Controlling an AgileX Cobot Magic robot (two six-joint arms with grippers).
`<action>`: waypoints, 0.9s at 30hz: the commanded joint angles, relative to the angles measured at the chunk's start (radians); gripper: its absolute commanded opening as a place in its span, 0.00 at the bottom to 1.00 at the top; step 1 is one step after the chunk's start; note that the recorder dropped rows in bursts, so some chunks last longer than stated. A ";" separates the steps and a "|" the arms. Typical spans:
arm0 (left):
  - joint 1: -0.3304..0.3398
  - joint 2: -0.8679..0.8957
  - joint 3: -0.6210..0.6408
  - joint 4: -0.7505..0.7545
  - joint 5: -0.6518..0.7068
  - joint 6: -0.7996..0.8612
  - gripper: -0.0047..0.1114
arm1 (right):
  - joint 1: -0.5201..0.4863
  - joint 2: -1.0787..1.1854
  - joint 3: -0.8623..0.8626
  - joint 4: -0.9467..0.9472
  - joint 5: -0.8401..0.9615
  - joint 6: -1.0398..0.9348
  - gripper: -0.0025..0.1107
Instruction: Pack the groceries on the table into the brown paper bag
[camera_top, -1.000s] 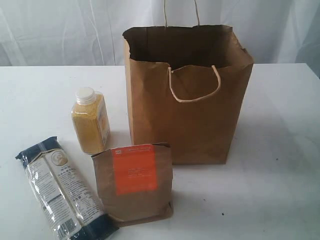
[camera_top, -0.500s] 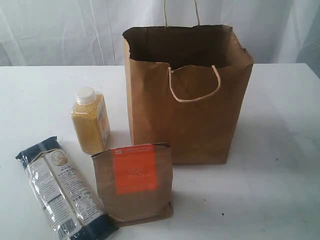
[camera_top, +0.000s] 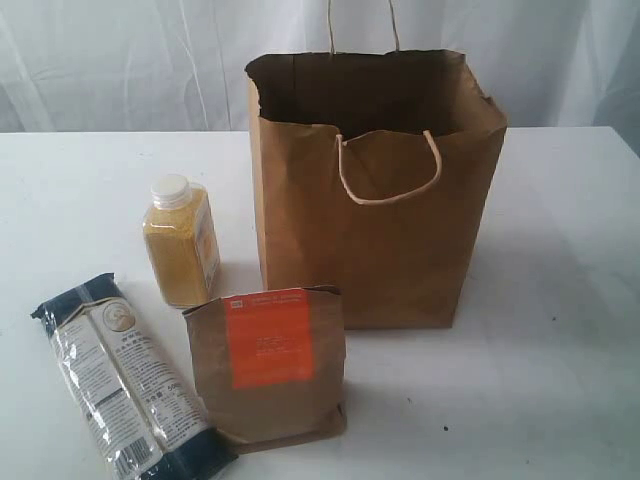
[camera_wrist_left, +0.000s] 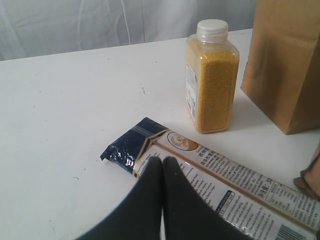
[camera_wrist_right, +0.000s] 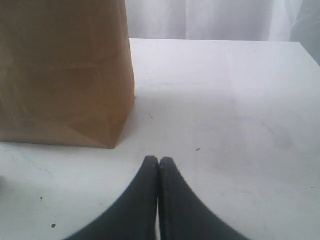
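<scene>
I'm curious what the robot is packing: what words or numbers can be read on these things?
Noodle packet: only "50" seems legible; other print too small.
Pouch: orange label's print blurred.
Bottle: side label unreadable.
Bag: no print seen.

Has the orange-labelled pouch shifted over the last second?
No. The pouch still stands in front of the brown paper bag, overlapping its lower left corner exactly as before.

Brown paper bag (camera_top: 375, 190) upright, open. Left of it: bottle (camera_top: 181, 241). In front: pouch (camera_top: 267, 365); noodle packet (camera_top: 125, 377) front-left.
</scene>
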 joint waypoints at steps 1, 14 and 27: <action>-0.004 -0.005 0.003 -0.004 -0.001 -0.001 0.04 | -0.004 -0.006 0.005 0.000 0.003 0.003 0.02; -0.004 -0.005 0.003 -0.151 -0.027 -0.263 0.04 | -0.004 -0.006 0.005 0.000 0.001 0.003 0.02; -0.004 -0.005 0.003 -0.172 -0.278 -0.508 0.04 | -0.004 -0.006 0.005 0.000 0.001 0.003 0.02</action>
